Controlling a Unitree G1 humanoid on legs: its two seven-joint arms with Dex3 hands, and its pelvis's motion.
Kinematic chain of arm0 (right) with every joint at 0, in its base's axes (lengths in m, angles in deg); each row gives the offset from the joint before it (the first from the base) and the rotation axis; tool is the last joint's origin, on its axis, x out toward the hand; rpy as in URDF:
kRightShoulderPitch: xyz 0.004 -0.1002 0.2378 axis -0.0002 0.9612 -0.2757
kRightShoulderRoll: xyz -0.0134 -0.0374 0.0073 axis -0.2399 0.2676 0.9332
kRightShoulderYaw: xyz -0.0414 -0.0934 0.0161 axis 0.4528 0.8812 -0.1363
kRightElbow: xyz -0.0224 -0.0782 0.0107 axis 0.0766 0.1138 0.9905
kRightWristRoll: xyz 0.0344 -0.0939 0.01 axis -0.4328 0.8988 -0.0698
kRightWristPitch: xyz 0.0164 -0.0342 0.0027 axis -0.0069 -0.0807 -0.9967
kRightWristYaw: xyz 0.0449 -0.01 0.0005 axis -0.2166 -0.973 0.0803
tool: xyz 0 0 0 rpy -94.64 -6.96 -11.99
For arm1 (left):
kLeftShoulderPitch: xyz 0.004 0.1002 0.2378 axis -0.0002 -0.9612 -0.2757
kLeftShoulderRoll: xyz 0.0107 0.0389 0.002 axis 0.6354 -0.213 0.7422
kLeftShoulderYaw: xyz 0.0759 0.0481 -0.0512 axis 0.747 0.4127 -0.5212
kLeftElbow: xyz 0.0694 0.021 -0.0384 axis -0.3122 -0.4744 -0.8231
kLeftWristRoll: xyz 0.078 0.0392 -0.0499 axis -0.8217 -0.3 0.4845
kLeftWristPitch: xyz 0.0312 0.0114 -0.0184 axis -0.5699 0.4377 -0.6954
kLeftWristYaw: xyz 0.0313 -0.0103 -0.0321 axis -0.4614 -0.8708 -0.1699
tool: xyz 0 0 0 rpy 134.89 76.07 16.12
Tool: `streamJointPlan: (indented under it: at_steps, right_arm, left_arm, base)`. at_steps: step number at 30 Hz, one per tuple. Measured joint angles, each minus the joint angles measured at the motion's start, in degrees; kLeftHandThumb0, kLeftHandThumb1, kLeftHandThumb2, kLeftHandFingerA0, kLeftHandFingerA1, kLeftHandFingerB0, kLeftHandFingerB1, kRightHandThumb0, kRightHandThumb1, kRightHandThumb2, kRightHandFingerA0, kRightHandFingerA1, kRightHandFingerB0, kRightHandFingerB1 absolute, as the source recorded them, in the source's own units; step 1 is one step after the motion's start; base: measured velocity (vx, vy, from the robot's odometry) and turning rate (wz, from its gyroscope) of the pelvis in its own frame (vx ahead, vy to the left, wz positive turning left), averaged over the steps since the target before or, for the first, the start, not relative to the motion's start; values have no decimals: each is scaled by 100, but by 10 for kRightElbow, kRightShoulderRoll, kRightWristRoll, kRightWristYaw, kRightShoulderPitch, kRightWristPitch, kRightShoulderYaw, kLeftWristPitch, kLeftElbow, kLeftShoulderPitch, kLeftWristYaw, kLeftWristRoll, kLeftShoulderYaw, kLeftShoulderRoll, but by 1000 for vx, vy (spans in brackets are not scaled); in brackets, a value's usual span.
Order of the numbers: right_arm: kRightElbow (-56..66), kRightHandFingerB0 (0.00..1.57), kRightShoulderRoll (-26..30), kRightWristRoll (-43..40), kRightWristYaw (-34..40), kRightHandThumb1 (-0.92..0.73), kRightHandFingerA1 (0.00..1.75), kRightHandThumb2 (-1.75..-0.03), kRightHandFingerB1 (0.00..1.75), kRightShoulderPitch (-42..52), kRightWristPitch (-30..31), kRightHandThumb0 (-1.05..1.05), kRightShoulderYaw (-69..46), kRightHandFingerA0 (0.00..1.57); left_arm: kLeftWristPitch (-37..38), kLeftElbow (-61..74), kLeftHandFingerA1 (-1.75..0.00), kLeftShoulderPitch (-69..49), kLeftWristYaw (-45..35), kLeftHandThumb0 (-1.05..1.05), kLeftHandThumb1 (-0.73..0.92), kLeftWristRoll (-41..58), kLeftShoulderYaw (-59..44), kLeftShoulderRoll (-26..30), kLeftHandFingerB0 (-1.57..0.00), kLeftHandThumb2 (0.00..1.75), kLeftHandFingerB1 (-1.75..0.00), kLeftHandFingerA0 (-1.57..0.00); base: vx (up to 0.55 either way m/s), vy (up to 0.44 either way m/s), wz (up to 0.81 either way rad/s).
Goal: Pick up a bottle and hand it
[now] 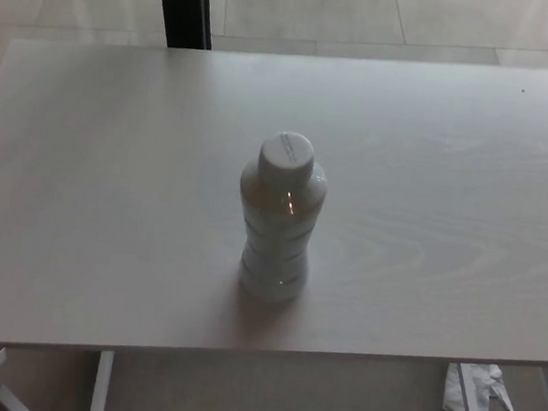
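A white ribbed plastic bottle (280,216) with a white cap stands upright near the middle of a pale wood-grain table (92,178), a little toward the front edge. A small bright glint shows on its shoulder. Neither of my hands nor any part of my arms shows in the head view.
The table's front edge runs across the bottom of the picture, with white frame legs (101,383) below it. A dark vertical post (185,5) stands beyond the far edge at the left. Crumpled white material (478,388) lies on the floor at the lower right.
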Motion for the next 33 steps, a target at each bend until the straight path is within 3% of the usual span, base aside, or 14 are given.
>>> streamJointPlan:
  at_steps: [2, 6, 7, 10, 11, 15, 16, 18, 19, 22, 24, 27, 29, 33]
  right_arm:
    - [-3, 13, 3, -6, -5, -43, 84, -83, 50, -1, -5, -72, -7, 72]
    - [-5, 18, 7, -11, -11, -54, 97, -57, 43, -6, -9, -70, -11, 73]
    - [-4, 15, 7, -12, -12, -46, 82, -82, 49, -8, -9, -78, -12, 64]
    - [-3, 18, 8, -15, -15, -55, 81, -57, 42, -10, -9, -69, -13, 60]
    - [-3, 19, 8, -16, -16, -56, 77, -57, 42, -10, -9, -69, -13, 57]
    - [-1, 13, 8, -18, -17, -43, 74, -84, 49, -12, -9, -70, -13, 52]
    - [-1, 16, 8, -19, -17, -47, 73, -84, 49, -11, -10, -78, -13, 51]
    - [-2, 25, 8, -20, -17, -57, 78, -57, 43, -10, -9, -71, -13, 54]
    - [-3, 18, 8, -20, -17, -46, 73, -87, 51, -10, -9, -75, -11, 42]
    - [-3, 20, 8, -19, -20, -43, 76, -86, 53, -9, -9, -74, -5, 46]
    - [-2, 20, 8, -19, -21, -43, 79, -86, 53, -9, -8, -75, -1, 44]
    - [1, 23, 8, -20, -22, -57, 76, -57, 47, -9, -8, -74, 1, 40]
    - [2, 19, 8, -20, -24, -47, 73, -87, 52, -8, -8, -82, 2, 42]
    - [2, 24, 8, -20, -26, -57, 74, -57, 46, -7, -8, -74, 3, 41]
  left_arm:
    - [6, -11, -52, 5, -16, -71, 49, 5, -3, 6, -54, 63, -40, -55]
    - [22, -28, -59, 22, -30, -65, 43, 10, -6, 9, -35, 81, -48, -39]
    - [27, -32, -52, 25, -30, -66, 54, 13, -13, 8, -36, 57, -35, -34]
    - [36, -29, -55, 36, -15, -71, 56, 19, -36, 8, -31, 57, -33, -30]
    - [36, -26, -73, 43, -9, -77, 54, 21, -42, 8, -33, 57, -32, -72]
    - [37, 9, -69, 94, 20, -74, 53, 23, -52, 11, -35, 57, -36, -78]
    - [37, 25, -56, 108, 27, -77, 47, 23, -52, 12, -42, 55, -44, -52]
    - [37, 62, -64, 138, 31, -86, 40, 27, -54, 11, -39, 79, -48, -63]
    - [37, 78, -59, 150, 31, -78, 39, 28, -54, 10, -31, 81, -45, -54]
    - [34, 144, -60, 181, 30, -72, 42, 30, -46, 9, -20, 79, -47, -53]
    - [29, 190, -52, 198, 27, -69, 44, 31, -34, 5, -9, 78, -44, -19]
    - [20, 246, -50, 216, 23, -69, 45, 30, -11, 1, -8, 78, -42, -15]
    - [13, 285, -51, 234, 17, -70, 44, 28, 16, -1, -10, 78, -43, -16]
    - [-3, 353, -52, 267, 3, -71, 41, 25, 73, -14, -9, 80, -43, -17]
  base:
    - [0, 0, 0]
    - [0, 0, 0]
    - [0, 0, 0]
    - [0, 0, 0]
    - [0, 0, 0]
    - [0, 0, 0]
    - [0, 0, 0]
    - [0, 0, 0]
    - [0, 0, 0]
    - [0, 0, 0]
    - [0, 0, 0]
    - [0, 0, 0]
    - [0, 0, 0]
    - [0, 0, 0]
